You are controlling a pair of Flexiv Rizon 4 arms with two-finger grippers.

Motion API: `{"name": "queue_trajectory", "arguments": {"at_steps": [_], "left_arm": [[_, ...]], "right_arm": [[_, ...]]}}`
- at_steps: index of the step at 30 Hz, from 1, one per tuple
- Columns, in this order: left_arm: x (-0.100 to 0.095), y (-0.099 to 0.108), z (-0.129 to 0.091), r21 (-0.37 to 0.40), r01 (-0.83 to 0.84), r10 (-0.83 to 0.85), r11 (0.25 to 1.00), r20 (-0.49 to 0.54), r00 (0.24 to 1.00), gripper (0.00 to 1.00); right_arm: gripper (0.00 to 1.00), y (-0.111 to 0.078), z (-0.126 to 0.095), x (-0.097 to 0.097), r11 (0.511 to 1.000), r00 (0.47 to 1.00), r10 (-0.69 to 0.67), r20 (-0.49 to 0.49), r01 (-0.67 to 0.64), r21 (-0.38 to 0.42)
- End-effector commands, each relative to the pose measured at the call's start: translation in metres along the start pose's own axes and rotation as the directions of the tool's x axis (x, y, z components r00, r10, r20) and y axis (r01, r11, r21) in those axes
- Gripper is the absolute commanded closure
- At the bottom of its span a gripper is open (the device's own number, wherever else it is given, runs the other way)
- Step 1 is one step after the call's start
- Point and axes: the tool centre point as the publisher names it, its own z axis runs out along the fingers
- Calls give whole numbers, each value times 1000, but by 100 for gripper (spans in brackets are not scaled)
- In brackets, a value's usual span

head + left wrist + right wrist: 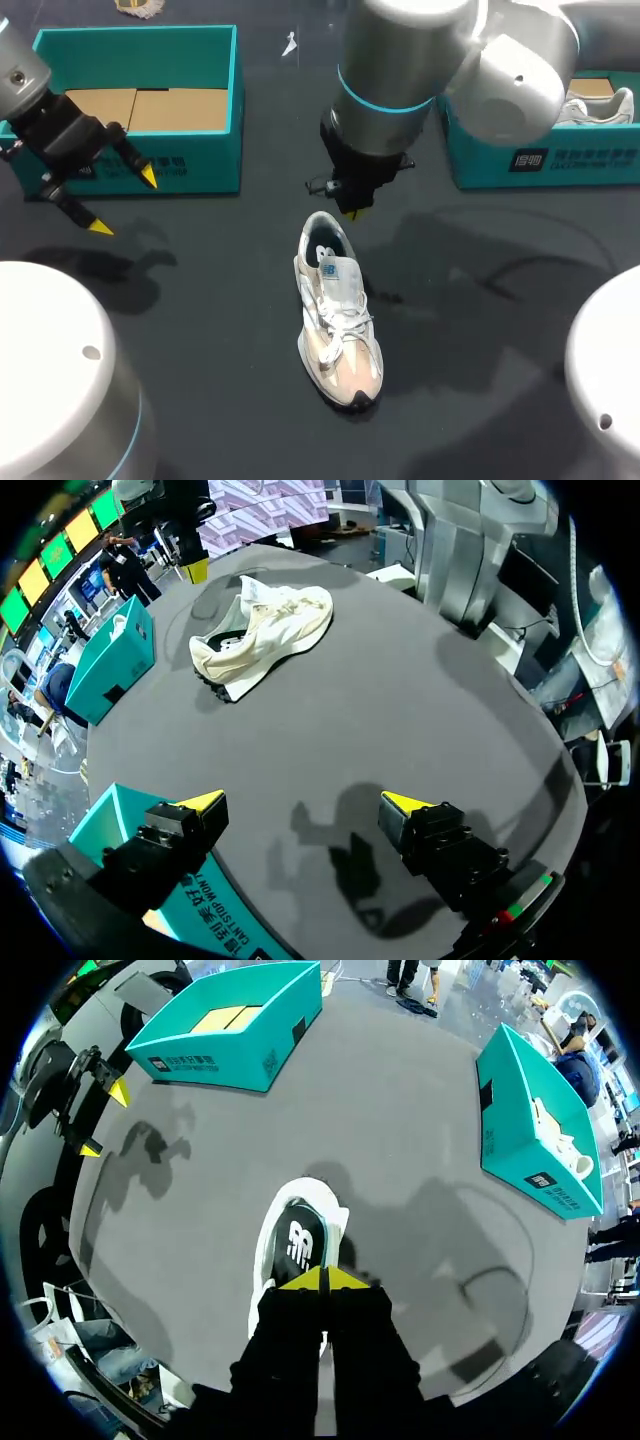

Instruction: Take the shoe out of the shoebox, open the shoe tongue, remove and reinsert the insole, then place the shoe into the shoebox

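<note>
A white and beige shoe (337, 312) lies on the dark table mid-view, heel toward the back, its dark insole (298, 1240) showing in the opening. My right gripper (350, 212) hangs over the heel end with its yellow tips pressed together (322, 1280); nothing shows between them, and the shoe's front is in plain view. My left gripper (122, 203) stands open at the left, in front of the empty teal shoebox (236, 100), with nothing between its fingers (305, 802). From the left wrist the shoe (265, 635) lies well ahead.
A second teal box (470, 165) at the back right holds another white shoe (600, 105). Both boxes also show in the right wrist view, the empty one (230, 1065) and the one with the shoe (530, 1150). A small white scrap (289, 43) lies near the back edge.
</note>
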Motion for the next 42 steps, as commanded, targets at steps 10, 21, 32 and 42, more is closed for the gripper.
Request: {"name": "queue_trajectory", "arguments": {"at_steps": [10,21,32,42], "left_arm": [[1,0,0,-3,0,0,1000,0,1000,0],[1,0,0,-3,0,0,1000,0,1000,0],[1,0,0,-3,0,0,1000,0,1000,0],[1,0,0,-3,0,0,1000,0,1000,0]], "right_arm": [[100,-4,20,1,998,996,65,54,-64,-18],[100,11,47,20,993,973,109,205,-98,-65],[100,13,56,25,983,940,170,295,-141,-117],[100,9,76,30,981,928,161,337,-113,-156]]}}
